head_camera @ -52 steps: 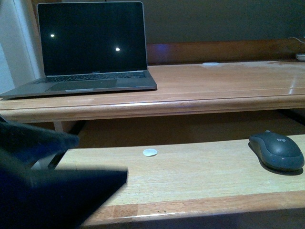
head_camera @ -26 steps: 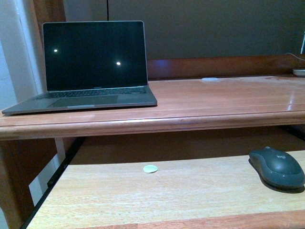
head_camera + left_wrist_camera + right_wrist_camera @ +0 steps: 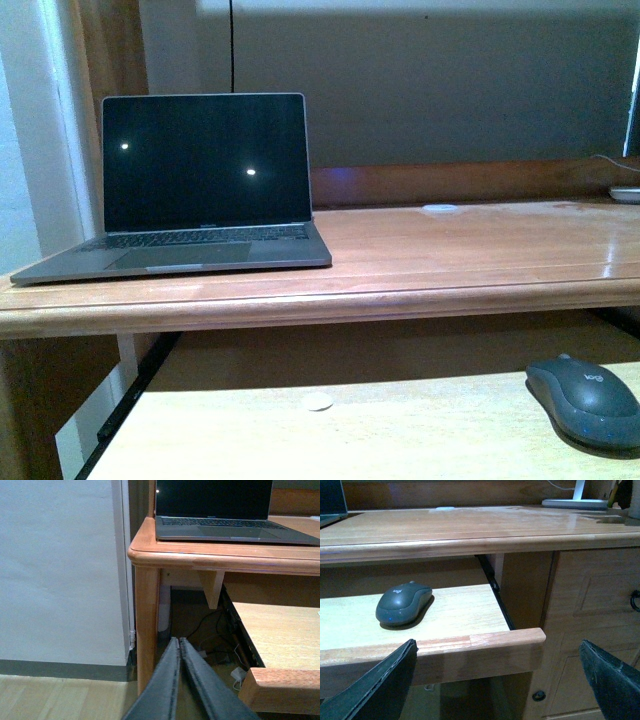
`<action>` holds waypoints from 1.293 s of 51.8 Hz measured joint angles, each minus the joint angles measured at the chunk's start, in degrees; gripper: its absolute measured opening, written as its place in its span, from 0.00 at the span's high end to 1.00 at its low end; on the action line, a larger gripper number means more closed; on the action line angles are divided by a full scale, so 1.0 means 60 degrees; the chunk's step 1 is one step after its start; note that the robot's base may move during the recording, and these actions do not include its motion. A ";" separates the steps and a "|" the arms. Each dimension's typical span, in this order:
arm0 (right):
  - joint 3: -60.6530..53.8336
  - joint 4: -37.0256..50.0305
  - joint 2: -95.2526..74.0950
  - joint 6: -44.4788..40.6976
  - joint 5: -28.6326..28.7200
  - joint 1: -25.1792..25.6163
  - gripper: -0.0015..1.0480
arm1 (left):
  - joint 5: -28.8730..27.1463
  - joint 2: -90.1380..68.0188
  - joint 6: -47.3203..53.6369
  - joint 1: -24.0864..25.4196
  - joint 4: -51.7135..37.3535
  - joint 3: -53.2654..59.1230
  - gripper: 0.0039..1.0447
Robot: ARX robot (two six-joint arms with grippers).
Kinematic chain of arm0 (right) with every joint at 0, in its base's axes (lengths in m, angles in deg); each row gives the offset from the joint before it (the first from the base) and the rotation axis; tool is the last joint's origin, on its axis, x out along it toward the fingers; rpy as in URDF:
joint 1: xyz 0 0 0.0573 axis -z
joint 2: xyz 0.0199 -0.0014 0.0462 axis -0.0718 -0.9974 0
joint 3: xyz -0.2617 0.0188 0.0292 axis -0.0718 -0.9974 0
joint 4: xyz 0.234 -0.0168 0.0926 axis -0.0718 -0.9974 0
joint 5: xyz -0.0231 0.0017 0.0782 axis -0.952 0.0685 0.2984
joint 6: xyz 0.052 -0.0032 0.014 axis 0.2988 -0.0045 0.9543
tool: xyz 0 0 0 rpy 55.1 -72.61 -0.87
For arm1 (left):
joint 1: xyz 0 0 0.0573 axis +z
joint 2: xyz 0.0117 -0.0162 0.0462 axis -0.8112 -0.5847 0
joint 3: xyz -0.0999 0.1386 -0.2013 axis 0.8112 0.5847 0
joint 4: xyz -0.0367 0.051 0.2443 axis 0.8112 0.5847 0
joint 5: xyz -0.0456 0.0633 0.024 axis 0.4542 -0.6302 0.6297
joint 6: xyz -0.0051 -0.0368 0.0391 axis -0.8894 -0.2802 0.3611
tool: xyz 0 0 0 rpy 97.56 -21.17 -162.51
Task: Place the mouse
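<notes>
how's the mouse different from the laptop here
The laptop is far larger than the mouse. The laptop sits on the desk top at the left; the mouse lies on the pull-out shelf below, at the right. The laptop stands open, screen dark; the mouse is a low rounded oval. Both are grey.

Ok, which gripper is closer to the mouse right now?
Right. The right gripper, open, faces the pull-out tray with the mouse just past its front edge. The left gripper, shut, hangs low by the desk leg at the opposite end, mouse not in its view.
</notes>
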 joint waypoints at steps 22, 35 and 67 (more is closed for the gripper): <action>0.0656 0.1253 -0.2885 0.1122 0.1530 0.0182 0.07 | 0.0029 0.0364 0.0044 0.0018 -0.0073 0.0408 0.98; 0.2346 0.3767 -0.6237 0.0994 0.0226 -0.1213 0.07 | 0.0044 0.0743 0.0044 0.0022 -0.0131 0.0831 0.98; 0.4441 0.5497 -1.2174 -0.0637 -0.3661 -0.5224 0.07 | 0.0044 0.0743 0.0044 0.0022 -0.0131 0.0831 0.28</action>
